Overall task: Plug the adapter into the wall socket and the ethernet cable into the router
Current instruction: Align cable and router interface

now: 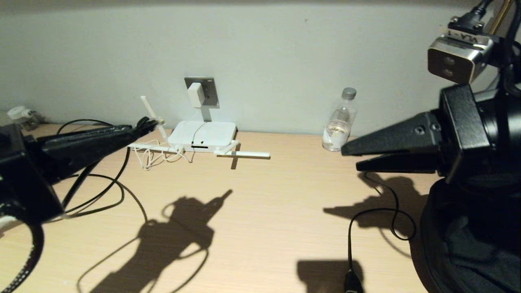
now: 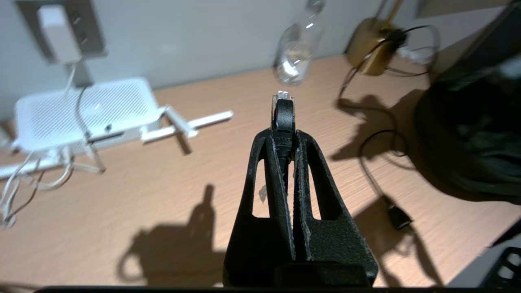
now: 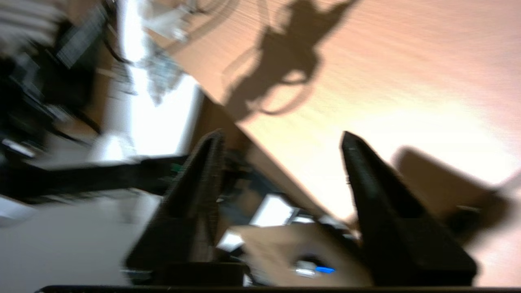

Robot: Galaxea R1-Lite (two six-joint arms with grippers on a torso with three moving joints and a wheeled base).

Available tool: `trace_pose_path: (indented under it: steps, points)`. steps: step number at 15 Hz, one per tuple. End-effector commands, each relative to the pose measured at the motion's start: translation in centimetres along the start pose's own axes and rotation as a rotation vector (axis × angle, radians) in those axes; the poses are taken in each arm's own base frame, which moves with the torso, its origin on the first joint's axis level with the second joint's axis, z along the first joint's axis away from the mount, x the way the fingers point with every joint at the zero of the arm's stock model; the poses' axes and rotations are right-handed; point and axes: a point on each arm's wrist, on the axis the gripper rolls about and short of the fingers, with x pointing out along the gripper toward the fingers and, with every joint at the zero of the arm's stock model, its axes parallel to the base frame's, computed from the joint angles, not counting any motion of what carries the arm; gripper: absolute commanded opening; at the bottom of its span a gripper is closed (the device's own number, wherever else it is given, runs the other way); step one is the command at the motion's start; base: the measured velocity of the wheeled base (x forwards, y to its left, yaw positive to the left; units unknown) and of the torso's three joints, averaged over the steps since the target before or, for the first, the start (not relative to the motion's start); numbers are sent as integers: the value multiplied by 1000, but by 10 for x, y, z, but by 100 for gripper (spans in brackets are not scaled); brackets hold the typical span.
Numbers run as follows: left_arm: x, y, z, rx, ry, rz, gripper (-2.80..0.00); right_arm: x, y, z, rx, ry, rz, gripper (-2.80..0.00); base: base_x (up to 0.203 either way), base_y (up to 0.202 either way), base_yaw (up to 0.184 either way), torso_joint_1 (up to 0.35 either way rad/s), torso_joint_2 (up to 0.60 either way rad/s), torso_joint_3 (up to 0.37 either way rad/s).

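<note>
The white adapter (image 1: 195,94) sits on the grey wall socket (image 1: 208,90), its thin white cord hanging down over the router (image 1: 203,136). The router lies flat against the wall with its dark port slot facing the desk front. My left gripper (image 1: 142,123) hovers just left of the router, shut on the ethernet cable (image 2: 283,118), whose clear connector (image 2: 282,97) pokes out past the fingertips. The black cable trails back in loops (image 1: 101,195) across the desk. My right gripper (image 1: 350,158) is raised at the right, open, with nothing between its fingers (image 3: 354,150).
A clear water bottle (image 1: 340,122) stands by the wall right of the router. A black lamp cord (image 1: 380,213) curls on the desk under my right arm, ending in a dark plug (image 1: 353,281). Loose white cord (image 1: 156,156) is tangled left of the router's front.
</note>
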Motion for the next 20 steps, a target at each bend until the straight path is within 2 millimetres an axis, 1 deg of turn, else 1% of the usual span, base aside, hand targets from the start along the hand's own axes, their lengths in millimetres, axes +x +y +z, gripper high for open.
trace_pose_path:
  steps: [1,3,4,5,7,9,11,13,15,17,20]
  points:
    - [0,0,-7,-2,20,13,-280,-27,-3,-17,-79,-64,-38,-280,0,0,0,0,0,0]
    - [-1,1,-19,-4,56,25,-280,-31,-13,-26,-91,-114,-52,-280,0,0,0,0,0,0]
    - [-1,1,-24,-5,68,26,-280,-33,-22,-35,-115,-131,-66,-280,0,0,0,0,0,0]
    - [-1,1,-25,-4,72,29,-280,-38,-31,-46,-151,-143,-85,-280,0,0,0,0,0,0]
    - [-1,1,-25,-3,73,39,-280,-58,-43,-70,-234,-189,-122,-280,0,0,0,0,0,0]
    - [-2,1,-25,0,70,63,-280,-74,-54,-92,-257,-233,-183,-280,0,0,0,0,0,0]
    - [-4,1,-28,5,75,63,-280,-83,-65,-118,-258,-242,-227,-280,0,0,0,0,0,0]
    - [-3,1,-32,3,89,59,-280,-81,-78,-142,-284,-192,-246,-280,0,0,0,0,0,0]
    - [-4,1,-30,2,74,60,-280,-74,-92,-159,-439,-111,-275,-280,0,0,0,0,0,0]
    - [-4,1,-28,4,66,59,-280,-61,-112,-183,-556,13,-301,-280,0,0,0,0,0,0]
    - [-4,1,-25,9,34,66,-280,-48,-145,-229,-560,165,-321,-280,0,0,0,0,0,0]
